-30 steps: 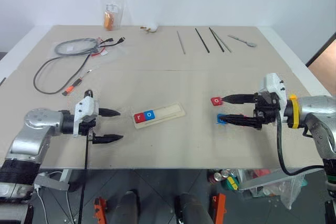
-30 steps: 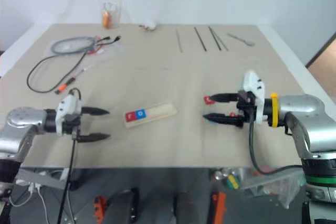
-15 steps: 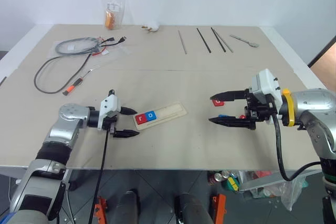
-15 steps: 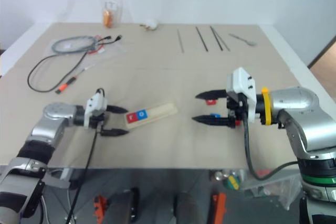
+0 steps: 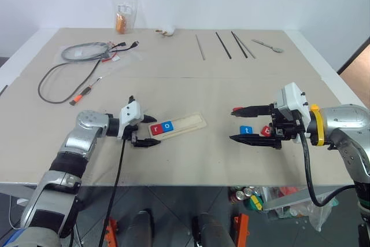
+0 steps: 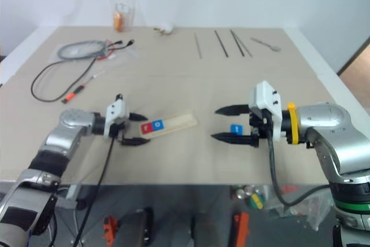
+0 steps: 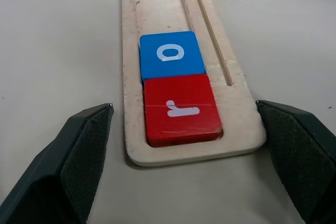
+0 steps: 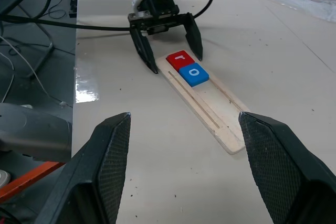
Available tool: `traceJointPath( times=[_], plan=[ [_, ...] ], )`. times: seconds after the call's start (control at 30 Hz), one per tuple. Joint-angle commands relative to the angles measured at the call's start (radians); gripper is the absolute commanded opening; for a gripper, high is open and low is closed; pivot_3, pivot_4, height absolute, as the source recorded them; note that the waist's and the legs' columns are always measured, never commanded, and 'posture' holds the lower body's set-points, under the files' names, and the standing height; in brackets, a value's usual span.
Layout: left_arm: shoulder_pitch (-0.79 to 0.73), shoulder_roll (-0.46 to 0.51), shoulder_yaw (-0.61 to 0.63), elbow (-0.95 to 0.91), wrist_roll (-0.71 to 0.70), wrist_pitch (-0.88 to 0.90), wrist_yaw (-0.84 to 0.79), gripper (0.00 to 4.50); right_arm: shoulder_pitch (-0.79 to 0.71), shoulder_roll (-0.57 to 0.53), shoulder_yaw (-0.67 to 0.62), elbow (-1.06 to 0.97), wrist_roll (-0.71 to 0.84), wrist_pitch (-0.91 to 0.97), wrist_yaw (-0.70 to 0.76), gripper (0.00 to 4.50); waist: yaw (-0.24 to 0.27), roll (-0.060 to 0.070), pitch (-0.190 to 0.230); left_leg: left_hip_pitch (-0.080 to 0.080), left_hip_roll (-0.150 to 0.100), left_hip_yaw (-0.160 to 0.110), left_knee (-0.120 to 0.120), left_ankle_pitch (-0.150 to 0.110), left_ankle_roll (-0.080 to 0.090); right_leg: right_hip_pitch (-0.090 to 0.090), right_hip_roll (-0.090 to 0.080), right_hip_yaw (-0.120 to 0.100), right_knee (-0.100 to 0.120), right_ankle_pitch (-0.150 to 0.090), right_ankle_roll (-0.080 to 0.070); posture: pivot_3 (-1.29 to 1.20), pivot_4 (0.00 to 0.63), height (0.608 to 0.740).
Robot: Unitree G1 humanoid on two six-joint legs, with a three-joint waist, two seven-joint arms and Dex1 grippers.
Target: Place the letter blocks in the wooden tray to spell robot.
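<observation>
On the beige bench, toward its left front, the left gripper with its two black fingers spread wide sits at the left end of the long pale wooden tray, one finger on each side of that end, one of them against the tray's edge; the left wrist view makes this plain, with the tray's rounded end lying just between the two textured finger pads and a gap only to the left-hand one. In that close view the red square block with a white "r" fills the tray's end slot and the blue square block with a white "o" touches it from behind, the rest of the groove lying bare beyond. The head views show the same pair as small red and blue squares at the tray's left end, the tray angled slightly, its far end nearer the bench's back edge. The right wrist view looks back along the tray from the other side and shows the left gripper straddling the "r" end. Well to the right of the tray, near the bench's right front, the right gripper hangs above the surface, fingers spread wide and pinching nothing. Beside its fingers lie a blue block with a white "t" and a red block just right of it, partly hidden; a sliver of another red block shows at the upper fingertip.
</observation>
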Motion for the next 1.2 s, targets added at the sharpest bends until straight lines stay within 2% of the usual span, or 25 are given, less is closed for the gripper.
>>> traceJointPath(
  times=[0.03,0.17,0.2,0.47,0.63,0.93,1.2],
  plan=[
    [0.051,0.029,-0.036,-0.049,0.005,0.054,-0.043,4.5,-0.016,-0.017,-0.035,-0.006,0.011,-0.014,-0.002,3.37,0.0,0.0,0.0,0.0,0.0,0.0,0.0,0.0,0.0,0.0,0.0,0.0,0.0,0.0,0.0,0.0,0.15,0.74],
    [0.058,0.035,-0.037,-0.065,0.013,0.061,-0.03,3.35,-0.03,-0.012,-0.028,0.002,0.01,-0.017,-0.004,3.49,-0.001,0.0,0.0,0.001,0.0,0.0,0.0,-0.001,0.001,0.0,0.0,0.0,0.0,0.0,0.0,0.0,0.15,0.74],
    [0.055,0.035,-0.038,-0.063,0.018,0.056,-0.025,3.26,-0.034,-0.01,-0.025,0.005,0.01,-0.019,-0.004,3.49,-0.001,0.0,0.0,0.001,0.0,0.0,0.0,-0.001,0.001,0.0,0.0,0.0,0.0,0.0,0.0,0.0,0.15,0.74],
    [0.023,0.012,-0.055,0.011,0.062,-0.069,0.024,3.26,-0.037,-0.008,-0.022,0.006,0.009,-0.019,-0.008,3.49,0.001,0.001,-0.002,0.001,0.0,0.0,0.001,-0.001,0.001,0.001,0.0,0.0,0.0,0.0,0.0,0.0,0.15,0.74],
    [-0.006,0.001,-0.063,0.03,0.014,-0.152,-0.096,3.26,-0.033,-0.015,-0.031,0.014,0.013,-0.013,-0.006,3.49,0.001,0.001,-0.002,0.001,0.0,0.002,0.002,-0.001,0.001,0.001,-0.002,0.0,0.0,0.001,-0.001,0.0,0.15,0.74],
    [-0.149,-0.022,-0.032,0.25,-0.034,-0.264,-0.3,3.26,0.02,-0.028,-0.061,-0.036,0.038,0.027,-0.025,3.49,0.001,0.001,-0.002,-0.001,0.0,0.001,0.002,-0.003,0.004,0.0,0.0,0.0,0.0,-0.001,0.001,0.0,0.15,0.74],
    [-0.236,-0.041,-0.085,0.399,-0.022,-0.361,-0.316,3.26,0.058,-0.041,-0.088,-0.079,0.065,0.058,-0.05,3.49,0.0,0.0,-0.002,-0.002,0.0,0.001,0.003,-0.003,0.005,-0.001,0.0,0.0,0.0,-0.001,0.001,0.0,0.15,0.74]
  ],
)
